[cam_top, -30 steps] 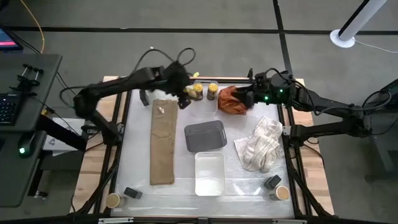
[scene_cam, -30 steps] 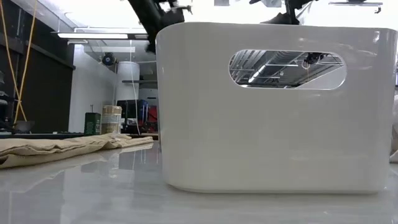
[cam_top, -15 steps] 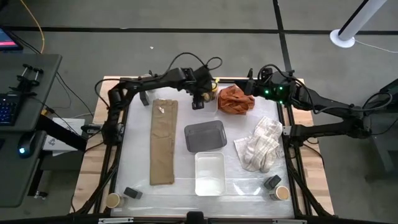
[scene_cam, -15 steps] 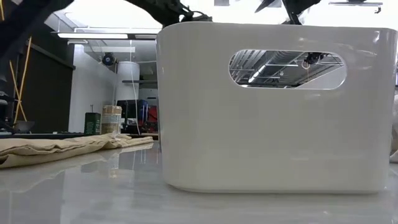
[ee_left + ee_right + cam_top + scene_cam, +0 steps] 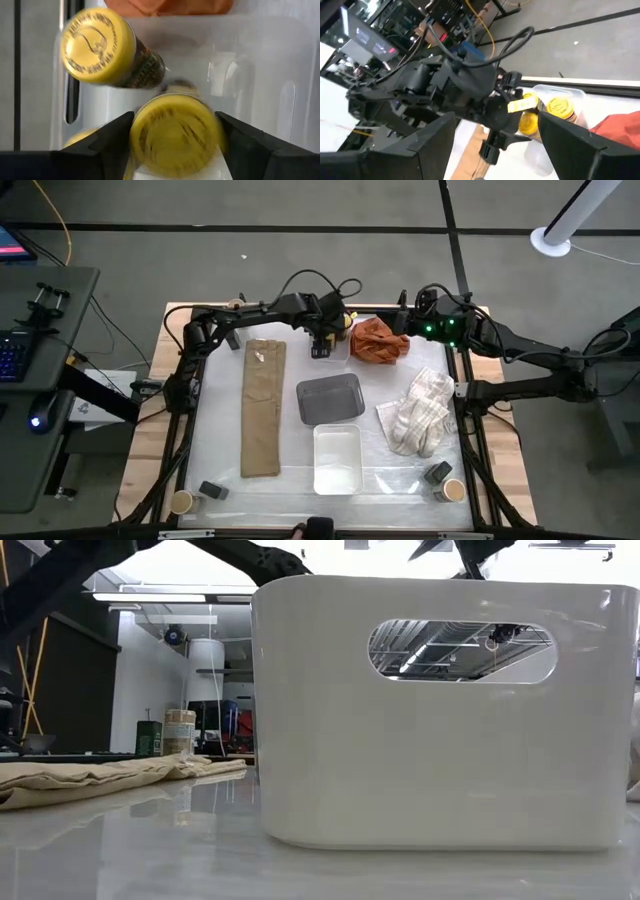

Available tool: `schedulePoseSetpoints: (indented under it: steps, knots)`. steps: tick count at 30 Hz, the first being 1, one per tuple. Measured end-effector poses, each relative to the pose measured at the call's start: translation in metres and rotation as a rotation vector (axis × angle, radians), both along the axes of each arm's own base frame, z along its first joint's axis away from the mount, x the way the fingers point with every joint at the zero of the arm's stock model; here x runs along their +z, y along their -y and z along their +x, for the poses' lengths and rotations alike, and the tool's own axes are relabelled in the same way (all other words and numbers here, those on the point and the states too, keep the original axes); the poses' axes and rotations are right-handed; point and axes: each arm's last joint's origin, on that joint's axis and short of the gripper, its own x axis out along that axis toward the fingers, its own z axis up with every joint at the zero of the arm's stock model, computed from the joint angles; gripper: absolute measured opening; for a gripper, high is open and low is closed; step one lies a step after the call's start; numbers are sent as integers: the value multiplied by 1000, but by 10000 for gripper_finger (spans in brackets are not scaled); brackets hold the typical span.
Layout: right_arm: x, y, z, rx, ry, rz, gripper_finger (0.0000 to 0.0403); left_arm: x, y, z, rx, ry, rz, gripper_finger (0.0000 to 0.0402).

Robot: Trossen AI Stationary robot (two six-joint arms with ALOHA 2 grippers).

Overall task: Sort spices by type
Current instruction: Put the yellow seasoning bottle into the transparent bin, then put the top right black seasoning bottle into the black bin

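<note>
My left gripper (image 5: 322, 332) is at the far middle of the table, over a clear tray (image 5: 260, 60), open around a yellow-lidded jar (image 5: 175, 134). A second yellow-lidded jar (image 5: 102, 47) stands in that tray just beyond it, and the edge of a third yellow lid (image 5: 82, 137) shows beside my finger. My right gripper (image 5: 405, 330) hangs open at the far right, beside an orange cloth (image 5: 378, 340), touching nothing. A tan-topped tub (image 5: 181, 501) and a dark tin (image 5: 212, 490) sit at the near-left corner. Another tin (image 5: 437, 472) and tub (image 5: 453, 490) sit near-right. My left gripper has the jar between its two open fingers (image 5: 117, 137) at the yellow lid's rim (image 5: 142, 135), one finger on each side, coming from above and pointing down. The jar stands upright under the gripper, inside the clear tray. Whether its base rests on the tray is hidden by the lid.
A folded tan cloth (image 5: 262, 408) lies left of centre, a grey tray (image 5: 330, 397) in the middle and a white tray (image 5: 337, 458) nearer, which fills the low view (image 5: 430, 710). A white towel (image 5: 418, 412) lies at the right.
My left arm has swung along the far edge toward the table's right, from over the tan cloth's far end to the clear tray, then slowed there. The right arm has kept still.
</note>
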Motion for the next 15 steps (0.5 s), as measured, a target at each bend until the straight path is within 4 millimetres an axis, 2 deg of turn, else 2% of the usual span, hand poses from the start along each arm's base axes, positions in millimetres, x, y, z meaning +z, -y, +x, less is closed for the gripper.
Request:
schedulePoseSetpoints:
  steps: [5, 8, 15]
  knots:
    - [0, 0, 0, 13, 1, 4, 279, 3, 0, 1, 4, 10, 6, 281]
    - [0, 0, 0, 17, 2, 4, 279, 14, 0, 1, 3, 8, 18, 289]
    - [0, -1, 0, 26, -6, -16, 279, 75, -5, -1, 29, 86, 65, 291]
